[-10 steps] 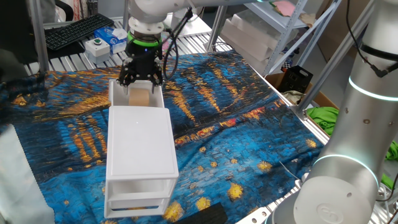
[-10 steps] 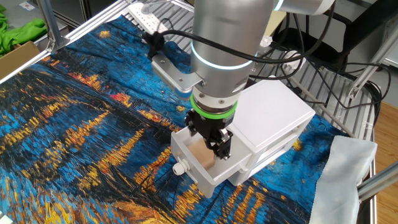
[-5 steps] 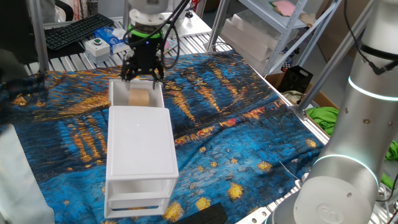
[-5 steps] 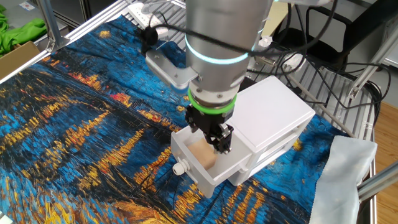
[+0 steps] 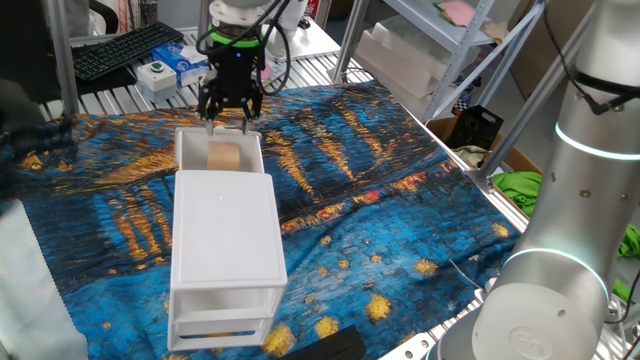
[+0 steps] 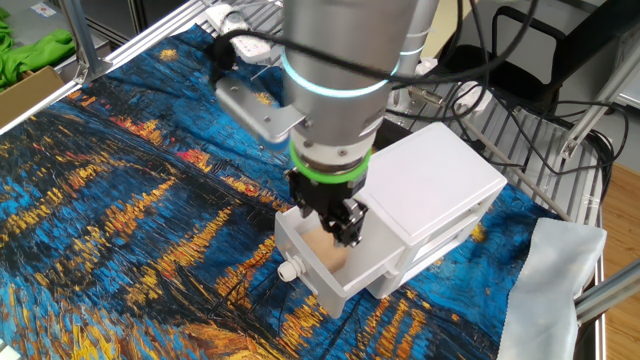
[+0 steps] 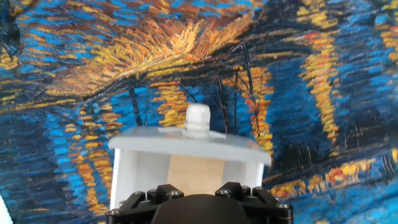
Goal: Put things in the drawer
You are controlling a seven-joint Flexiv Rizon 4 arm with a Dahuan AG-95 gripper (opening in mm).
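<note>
Silver-grey arm [image 6: 345,60] w/ green ring, black cables, black hand [image 6: 327,214].

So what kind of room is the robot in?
Probably a robot lab or workshop. Metal shelves stand behind the table, a keyboard sits on the wire bench, and cables trail around the robot's own arm.

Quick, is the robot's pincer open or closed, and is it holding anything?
Pincer: open, holding nothing; the cube lies in the drawer below it.
</note>
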